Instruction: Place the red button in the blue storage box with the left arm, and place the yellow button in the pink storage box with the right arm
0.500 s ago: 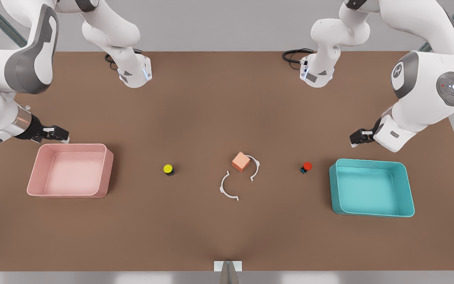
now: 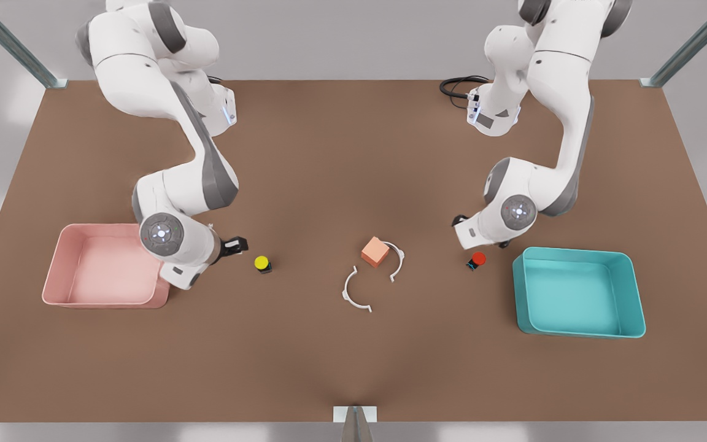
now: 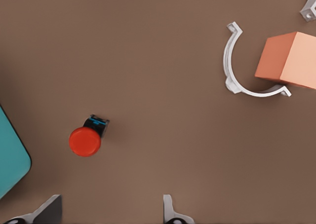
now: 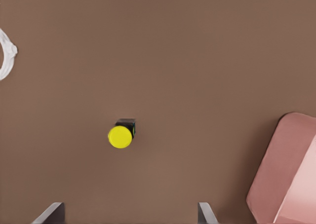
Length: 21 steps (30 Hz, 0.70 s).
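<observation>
Neither button is boxed yet: the open left gripper [image 3: 108,211] hangs near the red button [image 2: 479,259], and the open right gripper [image 4: 129,213] near the yellow button [image 2: 261,263], both well away from the cube [image 2: 375,251].

Bench [image 2: 341,172]: matt brown, smooth, reads like board or laminate, no grain. Pink storage box [image 2: 62,261] and blue storage box [image 2: 633,288]: smooth moulded plastic, soft satin sheen on the rims. Red button [image 3: 85,141] and yellow button [image 4: 120,136]: caps matt-to-satin plastic, bases black plastic, probably matt but too small to be sure. Orange-pink cube [image 2: 375,251]: flat matt faces. White arc pieces [image 2: 353,298]: thin plastic. Arm shells [image 2: 163,104]: glossy white with grey panels. Corner posts [image 2: 13,43]: brushed metal.
</observation>
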Each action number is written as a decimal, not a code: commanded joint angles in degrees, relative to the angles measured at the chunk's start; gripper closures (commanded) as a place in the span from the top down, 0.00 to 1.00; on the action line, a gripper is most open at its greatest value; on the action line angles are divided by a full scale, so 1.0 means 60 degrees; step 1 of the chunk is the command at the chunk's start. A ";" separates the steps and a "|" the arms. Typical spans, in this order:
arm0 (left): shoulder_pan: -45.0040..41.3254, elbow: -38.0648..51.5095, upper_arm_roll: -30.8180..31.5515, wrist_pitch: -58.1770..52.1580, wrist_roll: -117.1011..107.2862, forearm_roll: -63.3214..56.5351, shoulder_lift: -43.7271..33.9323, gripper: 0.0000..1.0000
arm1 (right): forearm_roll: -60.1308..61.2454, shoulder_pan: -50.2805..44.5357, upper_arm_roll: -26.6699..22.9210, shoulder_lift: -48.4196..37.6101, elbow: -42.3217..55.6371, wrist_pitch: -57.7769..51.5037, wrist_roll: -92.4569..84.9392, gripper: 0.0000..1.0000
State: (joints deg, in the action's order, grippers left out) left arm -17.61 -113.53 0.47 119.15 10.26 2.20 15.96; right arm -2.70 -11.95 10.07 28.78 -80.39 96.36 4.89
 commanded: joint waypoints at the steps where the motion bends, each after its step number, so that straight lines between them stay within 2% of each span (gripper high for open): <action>1: 0.0079 -0.0327 -0.0005 0.3359 0.6654 0.0116 0.0050 1.00 | -0.0166 -0.0382 -0.0008 0.0214 -0.0575 0.1929 0.2978 1.00; 4: 0.0342 -0.0444 -0.0005 0.4297 0.7592 0.0101 0.0665 1.00 | -0.0151 -0.0807 0.0006 0.0258 -0.1557 0.2427 0.3784 1.00; 8: 0.0416 -0.0532 -0.0005 0.4356 0.7856 0.0116 0.1104 1.00 | -0.0107 -0.0734 0.0050 0.0331 -0.3036 0.4302 0.3784 1.00; 12: 0.0489 -0.0722 -0.0005 0.4356 0.7870 0.0116 0.1647 1.00 | -0.0107 -0.0529 0.0065 0.0433 -0.3403 0.5210 0.3652 1.00; 14: 0.0533 -0.0737 -0.0005 0.4341 0.7870 0.0101 0.1837 1.00 | -0.0122 -0.0324 0.0065 0.0594 -0.3740 0.6513 0.3521 1.00; 19: 0.0753 -0.1132 -0.0005 0.4312 0.7870 0.0116 0.2013 1.00 | -0.0122 -0.0367 0.0065 0.0683 -0.3842 0.6529 0.3433 1.00; 20: 0.0753 -0.1118 -0.0005 0.4312 0.7856 0.0116 0.2013 0.96 | -0.0122 -0.0397 0.0065 0.0712 -0.3857 0.6529 0.3403 1.00; 21: 0.0753 -0.1118 -0.0005 0.4312 0.7856 0.0116 0.2013 0.75 | -0.0151 -0.0455 0.0080 0.0785 -0.3857 0.6558 0.3389 1.00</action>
State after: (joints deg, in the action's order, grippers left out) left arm -13.18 -120.19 0.43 144.28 42.67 2.93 28.07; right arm -3.59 -14.48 10.52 33.32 -104.01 131.74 19.74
